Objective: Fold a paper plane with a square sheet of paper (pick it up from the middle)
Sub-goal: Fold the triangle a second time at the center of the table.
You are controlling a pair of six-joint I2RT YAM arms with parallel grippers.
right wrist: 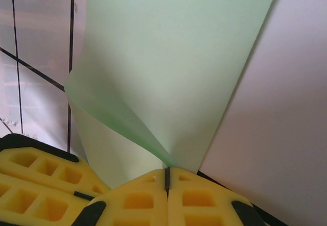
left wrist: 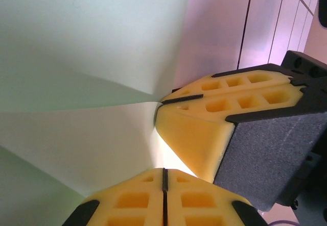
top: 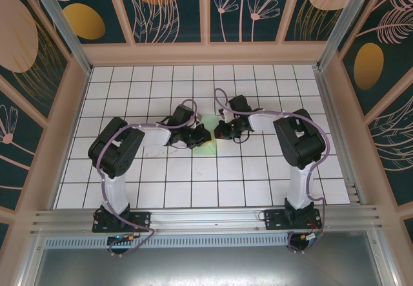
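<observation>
CENTRE OF THE BENCH: Two robot arms meet over the white tiled bench (top: 258, 183), tips close together, the square sheet of paper (top: 206, 149) showing as a pale green patch just beneath and between them.

The right tool (right wrist: 166, 174) is clenched on the sheet. In its wrist view, the mint paper funnels down into the seam between its yellow pads and rises away in a soft, uncreased cone, with one side curling outward.

The left tool (left wrist: 163, 172) is also clamped tight, pads almost together. The paper runs down to its tips and touches them, but whether it actually nips the sheet cannot be told. The right tool's pinch point sits just beside it.

This looks like the opening step: taking the sheet up by the middle of one edge, before any fold has been set. No sharp crease shows and no dart shape has formed.

The next move likely calls for raising the pinched middle so both halves hang free, then bringing the edges together evenly and laying the sheet down for a centre crease. Thin paper may tear or skew if the two tools pull apart.

No brand, label or writing can be read on the tools, the paper or the leaf-patterned walls (top: 168, 8).
</observation>
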